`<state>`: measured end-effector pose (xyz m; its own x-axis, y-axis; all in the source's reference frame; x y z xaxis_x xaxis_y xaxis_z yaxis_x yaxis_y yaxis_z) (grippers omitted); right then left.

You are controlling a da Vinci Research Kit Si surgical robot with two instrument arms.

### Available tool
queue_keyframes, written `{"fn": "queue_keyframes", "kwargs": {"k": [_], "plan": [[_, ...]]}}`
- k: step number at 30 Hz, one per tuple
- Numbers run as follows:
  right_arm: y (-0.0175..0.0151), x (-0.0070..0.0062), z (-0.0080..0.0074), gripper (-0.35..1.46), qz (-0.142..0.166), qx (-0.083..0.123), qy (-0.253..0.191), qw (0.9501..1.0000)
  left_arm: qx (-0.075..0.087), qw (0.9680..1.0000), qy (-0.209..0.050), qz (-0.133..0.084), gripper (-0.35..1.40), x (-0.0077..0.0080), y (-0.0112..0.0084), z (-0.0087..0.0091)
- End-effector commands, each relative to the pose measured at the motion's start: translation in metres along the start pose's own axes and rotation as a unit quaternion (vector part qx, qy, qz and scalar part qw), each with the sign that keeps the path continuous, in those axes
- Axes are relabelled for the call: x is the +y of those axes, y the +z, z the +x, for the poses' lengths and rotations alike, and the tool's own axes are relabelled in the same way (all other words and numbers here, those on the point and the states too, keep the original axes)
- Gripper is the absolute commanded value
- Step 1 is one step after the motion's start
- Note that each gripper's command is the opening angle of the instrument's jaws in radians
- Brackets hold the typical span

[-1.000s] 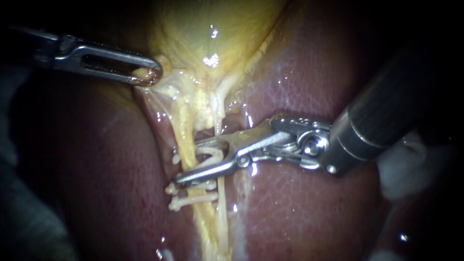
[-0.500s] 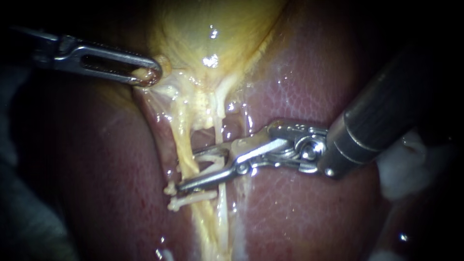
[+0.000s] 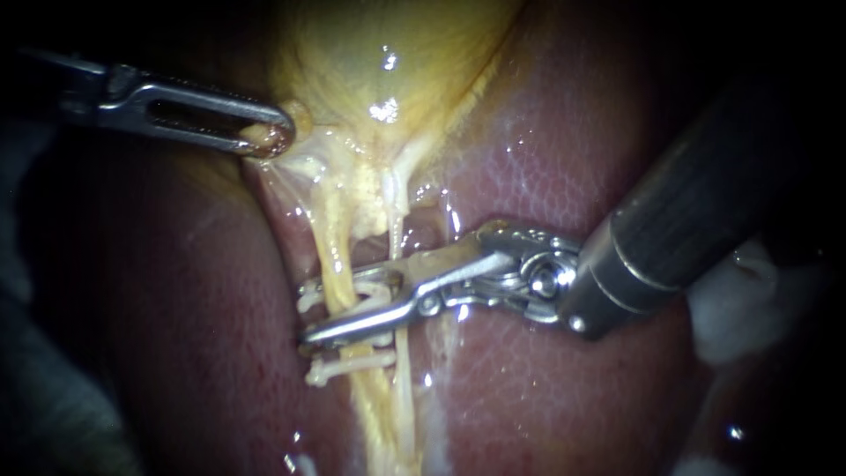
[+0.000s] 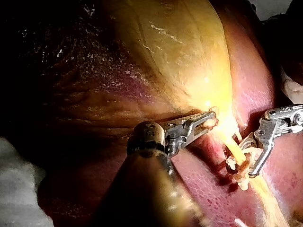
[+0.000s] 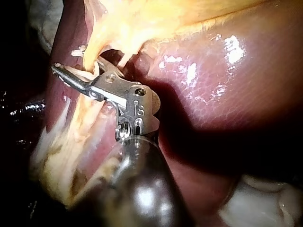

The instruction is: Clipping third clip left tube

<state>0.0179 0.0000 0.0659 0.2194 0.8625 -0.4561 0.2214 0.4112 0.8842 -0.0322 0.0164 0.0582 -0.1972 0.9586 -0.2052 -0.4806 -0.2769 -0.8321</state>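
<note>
Dark red, wet liver point(image 3: 176, 291) fills the background, and the yellow, glistening gallbladder point(image 3: 397, 53) comes in from above. At the far left is the left instrument point(image 3: 275, 139), a slim steel shaft ending in slotted jaws. Its jaws are closed on a fold of yellow tissue at the gallbladder's lower edge. Below that fold the yellow, cord-like left tube point(image 3: 333, 247) runs downward. A white plastic clip point(image 3: 370, 295) straddles this tube — it sits between the steel jaws of the right instrument point(image 3: 330, 304), which press on it from both sides with a gap between them. Just below the lower jaw a second white clip point(image 3: 348, 364) lies across the tube. Beside it runs a thin pale tube point(image 3: 403, 361), and at the far right lies a white gauze pad point(image 3: 740, 308).
</note>
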Motion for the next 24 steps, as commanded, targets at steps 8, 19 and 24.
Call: {"fn": "queue_keyframes", "kwargs": {"k": [8,19,24], "plan": [[-0.0001,-0.0013,0.0023,0.36,0.021,0.018,0.005,0.9996,0.000,1.0000,0.000,0.000,-0.35,0.0000,0.0000,0.0000],[0.0001,-0.0019,0.0028,0.35,0.034,0.017,0.006,0.9993,0.000,1.0000,0.000,0.000,-0.35,0.0000,0.0000,0.0000],[0.0002,-0.0021,0.0029,0.32,0.039,0.016,0.012,0.9991,0.000,1.0000,0.000,0.000,-0.35,0.0000,0.0000,0.0000]]}}
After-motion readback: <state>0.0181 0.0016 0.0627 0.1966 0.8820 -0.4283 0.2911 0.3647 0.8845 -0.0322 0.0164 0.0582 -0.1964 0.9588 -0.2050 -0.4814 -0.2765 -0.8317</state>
